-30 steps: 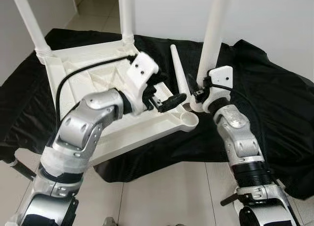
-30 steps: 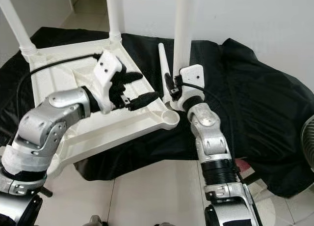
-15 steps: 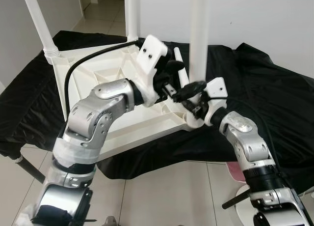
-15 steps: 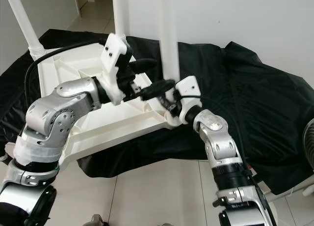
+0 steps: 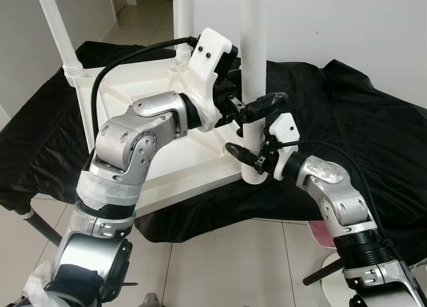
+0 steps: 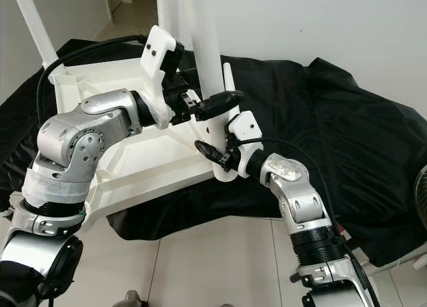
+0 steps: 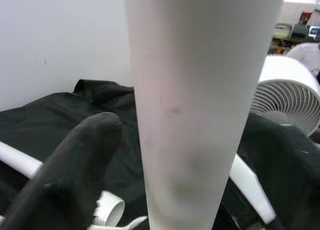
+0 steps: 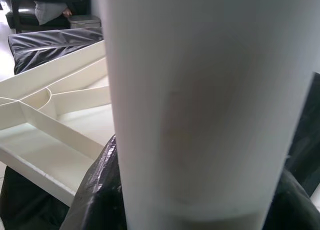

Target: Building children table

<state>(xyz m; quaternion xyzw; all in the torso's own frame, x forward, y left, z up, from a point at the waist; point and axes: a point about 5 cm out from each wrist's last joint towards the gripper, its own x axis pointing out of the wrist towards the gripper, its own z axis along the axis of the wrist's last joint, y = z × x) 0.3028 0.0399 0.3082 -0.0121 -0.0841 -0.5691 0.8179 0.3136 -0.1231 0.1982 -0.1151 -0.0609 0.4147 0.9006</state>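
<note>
The right gripper pinches the tall white plastic leg (image 5: 252,67), not yet in the near-right corner socket of the upturned white tabletop (image 5: 167,167): left gripper (image 5: 257,107) high and open around it, right gripper (image 5: 248,157) at its base. Next, likely fitting it in and twisting it tight.

Black cloth (image 5: 373,127), white fan (image 7: 285,90), tiled floor (image 5: 220,267).

My arms are jointed silver metal with black ribbed collars. Each wrist carries a white plastic housing with dark screw holes and a looping black cable. The left gripper (image 5: 257,107) and right gripper (image 5: 248,157) have long black fingers.
</note>
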